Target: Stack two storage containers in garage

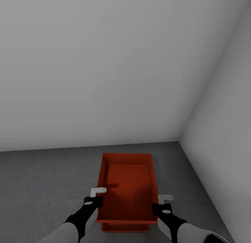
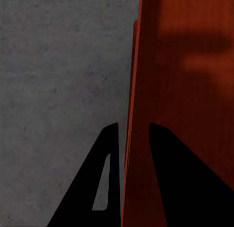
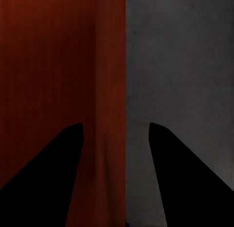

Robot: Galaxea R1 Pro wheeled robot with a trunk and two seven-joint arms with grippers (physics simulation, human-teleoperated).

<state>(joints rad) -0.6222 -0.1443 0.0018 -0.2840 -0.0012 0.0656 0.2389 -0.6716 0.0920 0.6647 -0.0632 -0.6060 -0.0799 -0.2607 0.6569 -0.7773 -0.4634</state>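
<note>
Left tool (image 2: 129,134) & right tool (image 3: 115,132) each stand open around upper container's (image 1: 127,187) side walls, atop lower container (image 1: 125,227).

Below both grippers, the lower container (image 1: 125,227) is almost wholly hidden by the upper container (image 1: 127,187); only its near edge peeks out. The picture's bottom edge cuts off both forearms behind the grippers.
</note>
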